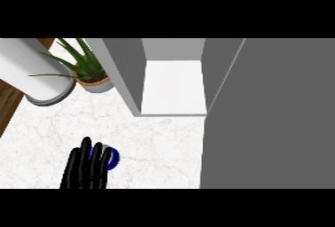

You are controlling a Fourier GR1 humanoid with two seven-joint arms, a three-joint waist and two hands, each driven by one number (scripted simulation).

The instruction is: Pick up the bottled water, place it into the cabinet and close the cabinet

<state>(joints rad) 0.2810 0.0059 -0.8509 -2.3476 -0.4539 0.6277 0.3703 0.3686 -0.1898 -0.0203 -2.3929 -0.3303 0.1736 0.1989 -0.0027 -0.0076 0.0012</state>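
Operator: Status, left to right?

Technician: A white cylinder (36, 71) and a potted plant (88, 71) stand at the counter (157, 146)'s far left corner. The left hand (85, 168), near the front edge, has its fingers laid over the bottle (114, 158); whether they clasp it cannot be told. The cabinet (173, 84) stands open at the far edge, its door (268, 115) swung forward. The right hand is not in view.

Operator: Risk?

Technician: A partial grasp may tip the bottle; the open door narrows the approach.

A white marbled worktop (150, 142) fills the lower left of the frame. At upper left stand a potted plant (88, 73) and a white cylinder (33, 71); brown wood floor (8, 104) shows at the left edge.
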